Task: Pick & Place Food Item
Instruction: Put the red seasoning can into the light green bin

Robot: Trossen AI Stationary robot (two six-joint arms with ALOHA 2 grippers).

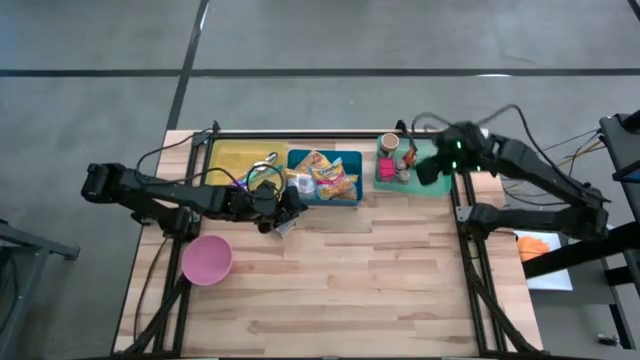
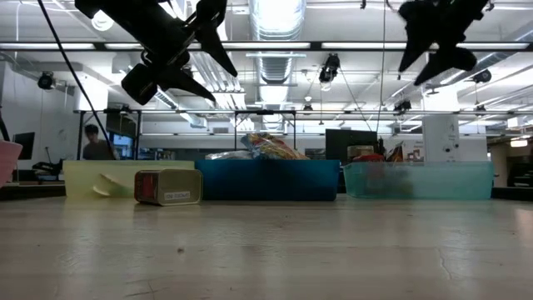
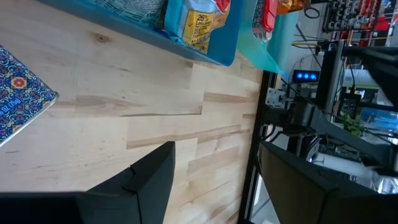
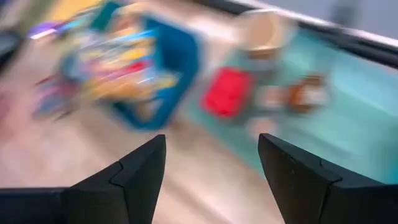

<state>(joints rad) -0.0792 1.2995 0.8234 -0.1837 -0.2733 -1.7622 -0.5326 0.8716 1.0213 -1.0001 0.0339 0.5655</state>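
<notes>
The right gripper (image 1: pixel 432 168) hangs in the air with its dark, wedge-shaped fingers (image 4: pixel 140 174) apart and nothing between them. Directly beneath it lies the translucent teal bin (image 1: pixel 430 185), a shallow rectangular plastic tray holding a red packet (image 4: pixel 227 90), a round tan cup (image 4: pixel 264 31) and some small brown pieces. Just beside that, toward the other arm, sits the blue bin (image 1: pixel 352 190), hard-walled and heaped with crinkly snack bags (image 1: pixel 330 175) in yellow and orange wrappers. Beyond it stands the yellow bin (image 1: pixel 225 158), pale and matte.

The left gripper (image 1: pixel 285 215) is also raised off the worktop (image 1: pixel 380 290), its blunt fingers (image 3: pixel 155 180) spread with bare wood showing in the gap. Right by it a flat item with a patterned blue cover (image 3: pixel 18 93) lies on the planks; the low view shows a small tin (image 2: pixel 168 186) with rounded corners resting on the wood in front of the yellow bin. Farther out on the pale, grained boards stands a round pink bowl (image 1: pixel 207 260), smooth and glossy
</notes>
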